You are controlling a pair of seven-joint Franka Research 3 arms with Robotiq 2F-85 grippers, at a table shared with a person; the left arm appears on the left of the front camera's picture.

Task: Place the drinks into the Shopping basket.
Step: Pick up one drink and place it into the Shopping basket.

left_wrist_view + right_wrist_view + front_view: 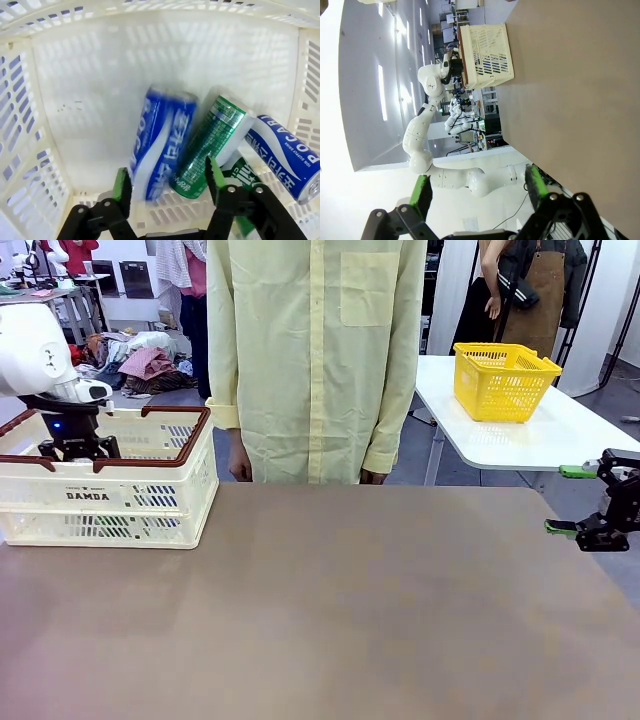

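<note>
The left gripper (167,185) hangs inside the basket (150,502), jaws parted and holding nothing. A blurred blue can (160,142) sits between its pads beside the green can (210,147). The right gripper (562,500) waits released, off the table's (320,610) edge.

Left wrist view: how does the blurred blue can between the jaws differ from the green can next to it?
The blue can is blue with white print; the green can is green with white marks. The blue can looks smeared, as if moving; the green can is sharp and seems at rest. The blue can lies between the open jaws of the left gripper; the green can lies nearer one pad. Both are slim cans tilted on the floor of the white basket.
</note>
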